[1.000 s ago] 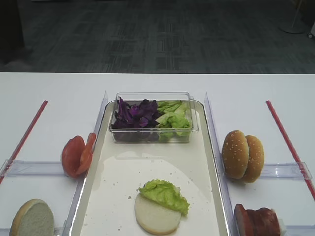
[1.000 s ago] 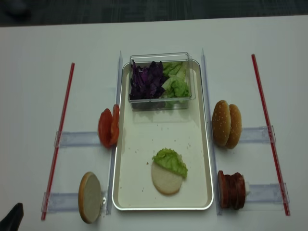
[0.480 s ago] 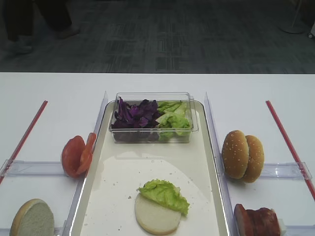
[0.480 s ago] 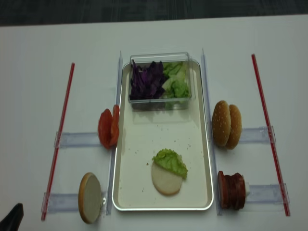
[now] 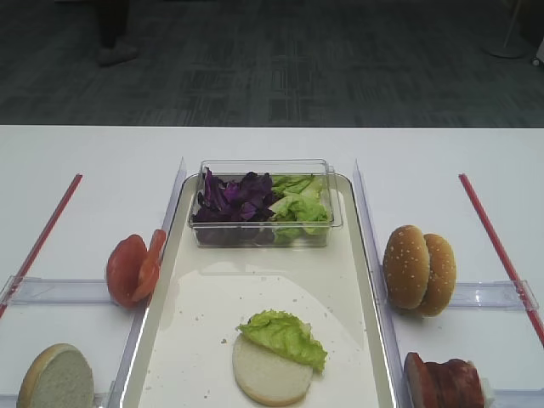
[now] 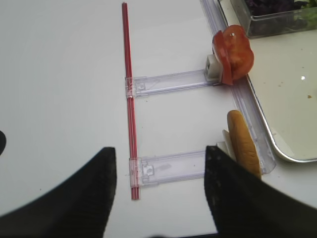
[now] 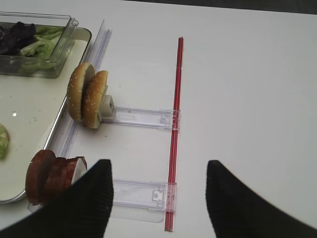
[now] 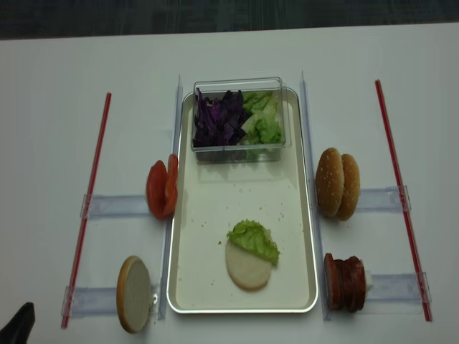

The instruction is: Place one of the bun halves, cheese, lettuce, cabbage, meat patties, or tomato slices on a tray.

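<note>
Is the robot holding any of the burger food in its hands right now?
No. The right gripper and left gripper both stand open over bare table with nothing between them. The lettuce already lies on the bun half in the tray.

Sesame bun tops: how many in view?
2. Both sesame bun tops stand on edge, side by side, on the clear holder right of the tray; none looks hidden.

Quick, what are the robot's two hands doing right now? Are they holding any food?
Left hand: open, holding nothing.
Right hand: open, holding nothing.
</note>
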